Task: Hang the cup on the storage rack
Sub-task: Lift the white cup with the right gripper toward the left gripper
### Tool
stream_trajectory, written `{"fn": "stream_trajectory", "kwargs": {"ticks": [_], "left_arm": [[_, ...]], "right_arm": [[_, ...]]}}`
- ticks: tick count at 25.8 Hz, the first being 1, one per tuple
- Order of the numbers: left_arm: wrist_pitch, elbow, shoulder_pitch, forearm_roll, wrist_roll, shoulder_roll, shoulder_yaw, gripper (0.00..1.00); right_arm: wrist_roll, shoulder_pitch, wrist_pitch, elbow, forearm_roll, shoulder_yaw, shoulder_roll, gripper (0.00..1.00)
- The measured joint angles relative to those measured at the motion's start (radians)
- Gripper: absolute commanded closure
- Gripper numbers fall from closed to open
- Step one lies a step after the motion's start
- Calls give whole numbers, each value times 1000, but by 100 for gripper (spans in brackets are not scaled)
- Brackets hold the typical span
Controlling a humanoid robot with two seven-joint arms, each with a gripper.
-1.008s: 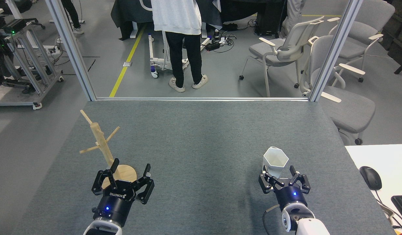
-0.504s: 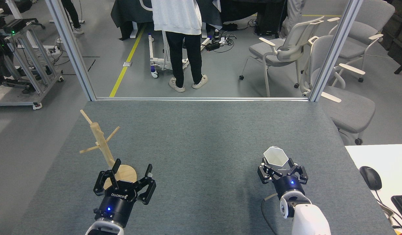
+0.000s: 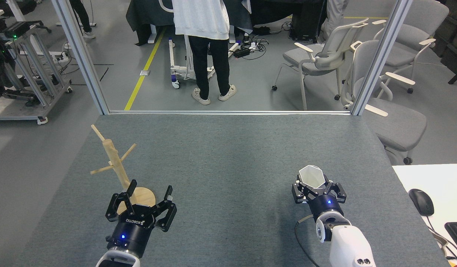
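The white faceted cup (image 3: pixel 312 177) stands upright on the grey table at the near right, its hexagonal rim facing up. My right gripper (image 3: pixel 313 185) is open, with its fingers on either side of the cup's lower part and close to its walls. The cup's handle is hidden. The wooden storage rack (image 3: pixel 115 161) stands at the near left, its post leaning in view with slanted pegs and a round base (image 3: pixel 142 195). My left gripper (image 3: pixel 149 190) hangs open just in front of that base and holds nothing.
The table (image 3: pixel 228 155) carries only the rack and the cup. Past its far edge a person (image 3: pixel 206 48) stands on the floor, with office chairs (image 3: pixel 324 55) at the right. A white desk with a mouse (image 3: pixel 421 201) adjoins at the right.
My right gripper has moved forward, so the cup now sits between its fingers instead of ahead of them. The left gripper has barely shifted.
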Motion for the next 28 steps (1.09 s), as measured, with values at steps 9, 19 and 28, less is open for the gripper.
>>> {"fn": "stream_trajectory", "kwargs": {"ticks": [9, 19, 28], "left_arm": [[-32, -24, 9, 3, 2, 6, -2, 0], [-201, -25, 47, 57, 11, 5, -8, 1], [-323, 57, -3, 93, -19, -72, -113, 2]], "right_arm": [[43, 5, -27, -176, -1, 2, -6, 75], [329, 134, -45, -679, -1, 67, 1, 86], [503, 92, 279, -854, 46, 350, 108, 87]]}}
